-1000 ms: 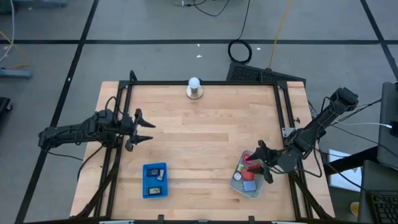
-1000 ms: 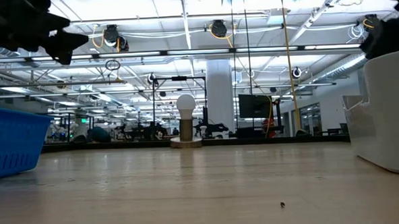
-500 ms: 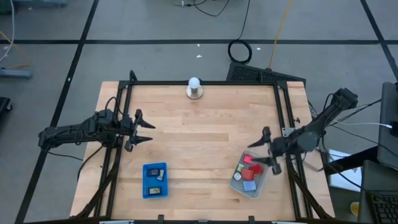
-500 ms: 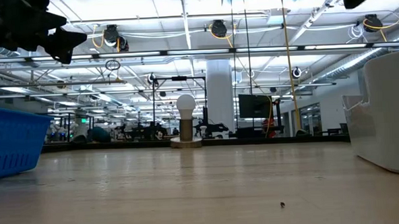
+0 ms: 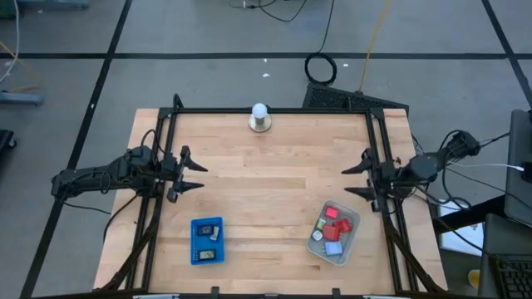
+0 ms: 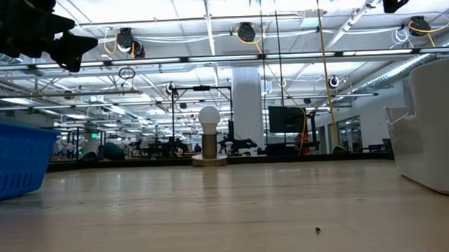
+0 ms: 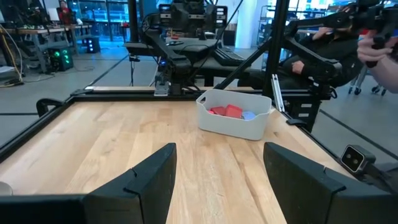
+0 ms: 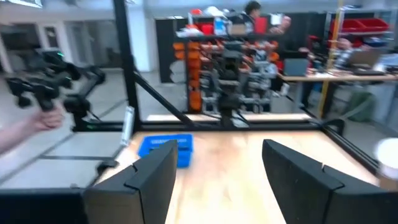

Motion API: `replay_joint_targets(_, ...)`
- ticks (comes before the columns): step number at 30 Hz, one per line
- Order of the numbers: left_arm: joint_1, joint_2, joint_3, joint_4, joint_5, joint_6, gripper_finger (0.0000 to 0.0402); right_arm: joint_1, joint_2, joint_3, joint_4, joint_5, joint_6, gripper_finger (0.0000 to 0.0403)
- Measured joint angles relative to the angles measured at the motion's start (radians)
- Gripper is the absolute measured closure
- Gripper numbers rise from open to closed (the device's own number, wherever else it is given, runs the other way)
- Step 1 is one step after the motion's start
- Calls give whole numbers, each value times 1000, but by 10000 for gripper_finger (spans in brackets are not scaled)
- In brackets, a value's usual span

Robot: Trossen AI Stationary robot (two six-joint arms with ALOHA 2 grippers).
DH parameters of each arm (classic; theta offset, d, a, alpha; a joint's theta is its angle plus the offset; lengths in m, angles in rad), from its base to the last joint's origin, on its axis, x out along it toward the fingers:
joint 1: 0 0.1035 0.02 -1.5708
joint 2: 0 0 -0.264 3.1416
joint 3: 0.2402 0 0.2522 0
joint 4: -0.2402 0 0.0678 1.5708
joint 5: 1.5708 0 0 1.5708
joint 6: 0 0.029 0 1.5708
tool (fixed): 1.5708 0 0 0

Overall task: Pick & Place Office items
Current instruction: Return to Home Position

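While hanging in the air just inside the right edge of the table [image 5: 274, 166], points inward with fingers spread wide and nothing between them: right gripper [image 5: 347, 181]. Mirrors that at the left edge, equally wide apart and equally empty: left gripper [image 5: 203, 175]. Stands at the far edge, about midway across: white light bulb on a round metal base [image 5: 259, 117]. Lie sorted into two containers toward the opposite edge: office items. Sit in the light-grey bin [image 5: 350, 241] on the right: red blocks [image 5: 339, 225], a light-blue block [image 5: 333, 247] and possibly a small silvery bit [image 5: 317, 235], too small to be sure. Rest in the flat blue tray [image 5: 194, 241] on the left, well apart from the bin: two black rectangles [image 5: 209, 226].
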Motion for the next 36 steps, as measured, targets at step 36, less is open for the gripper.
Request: replay_joint_targets(36, 0, 1, 0, -6, -3, -31, 158, -477, -343, -52, -331, -212, 67, 177)
